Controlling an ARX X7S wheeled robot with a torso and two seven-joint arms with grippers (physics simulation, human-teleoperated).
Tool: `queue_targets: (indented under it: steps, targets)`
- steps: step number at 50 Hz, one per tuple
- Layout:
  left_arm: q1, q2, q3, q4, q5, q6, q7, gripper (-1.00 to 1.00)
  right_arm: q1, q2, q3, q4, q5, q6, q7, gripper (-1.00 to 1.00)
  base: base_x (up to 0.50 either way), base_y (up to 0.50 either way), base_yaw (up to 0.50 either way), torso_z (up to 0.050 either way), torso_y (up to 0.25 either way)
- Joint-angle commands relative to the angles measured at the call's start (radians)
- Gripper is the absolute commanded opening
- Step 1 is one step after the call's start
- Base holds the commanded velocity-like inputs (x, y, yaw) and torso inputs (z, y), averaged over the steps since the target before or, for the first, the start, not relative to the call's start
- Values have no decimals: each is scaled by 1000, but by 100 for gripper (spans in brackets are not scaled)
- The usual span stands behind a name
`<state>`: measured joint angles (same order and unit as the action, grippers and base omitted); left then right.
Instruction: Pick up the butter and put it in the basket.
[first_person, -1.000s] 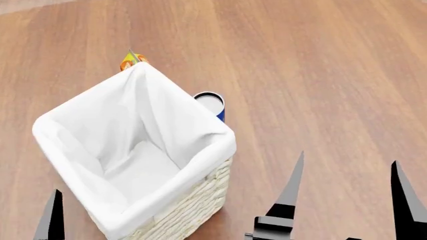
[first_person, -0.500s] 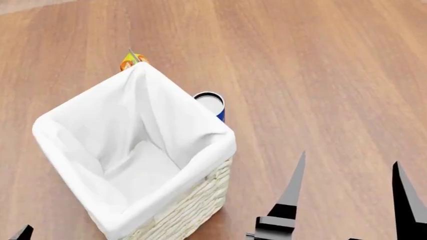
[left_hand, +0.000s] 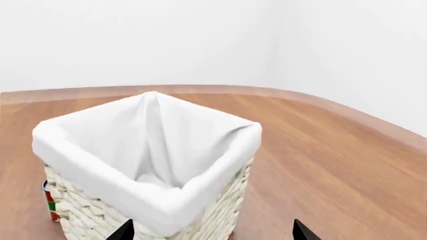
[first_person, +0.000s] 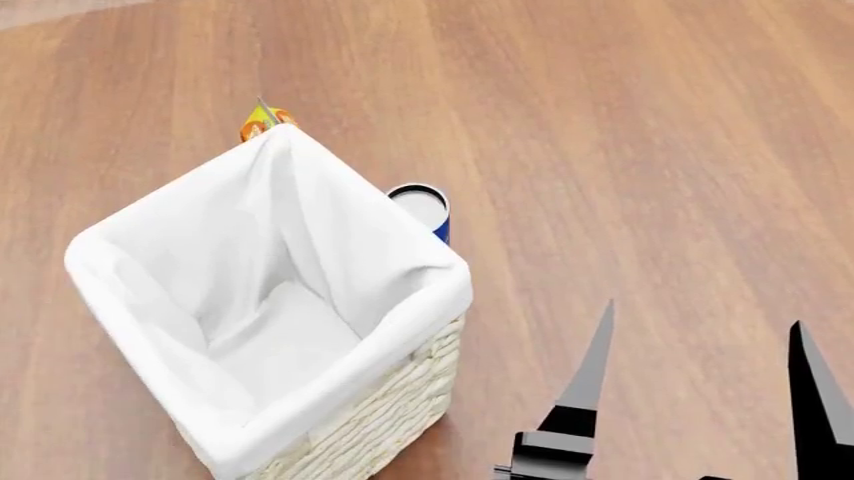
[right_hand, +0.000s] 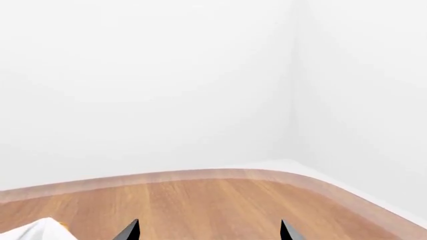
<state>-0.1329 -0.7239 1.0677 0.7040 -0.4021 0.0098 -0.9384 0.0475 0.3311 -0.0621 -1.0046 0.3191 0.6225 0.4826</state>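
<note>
Black finger tips of your right claw (first_person: 701, 400) stand nearest to you in the head view, well apart from each other, with nothing between them — the claw is open above the wooden tabletop (first_person: 641, 150). Your left claw (left_hand: 210, 231) shows only in its own wrist view, as two dark tips spread wide and empty, so it is open too, just in front of the basket (left_hand: 150, 165).

To the left of the right claw stands the basket (first_person: 360, 420), upright, with the white liner (first_person: 267, 290) folded over its rim; the part of the inside you can see holds only cloth. Just behind its right corner a blue can (first_person: 424, 208) touches or almost touches the wicker. At the far corner a small orange and yellow object (first_person: 262, 120) peeks over the rim — too hidden to name.

In the left wrist view, a red, white and green object (left_hand: 49, 200) shows beside the basket wall. You cannot see the butter clearly in any view.
</note>
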Motion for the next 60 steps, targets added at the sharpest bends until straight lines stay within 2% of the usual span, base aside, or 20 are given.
queue_targets:
  steps: [1, 60]
  targets:
    - [20, 31, 21, -78, 9, 22, 20, 100, 5, 24, -9, -1, 24, -6, 31, 100, 0, 0, 0, 0, 0]
    - [73, 133, 61, -272, -85, -22, 45, 100, 18, 120, -74, 28, 100, -70, 142, 100, 0, 0, 0, 0, 0]
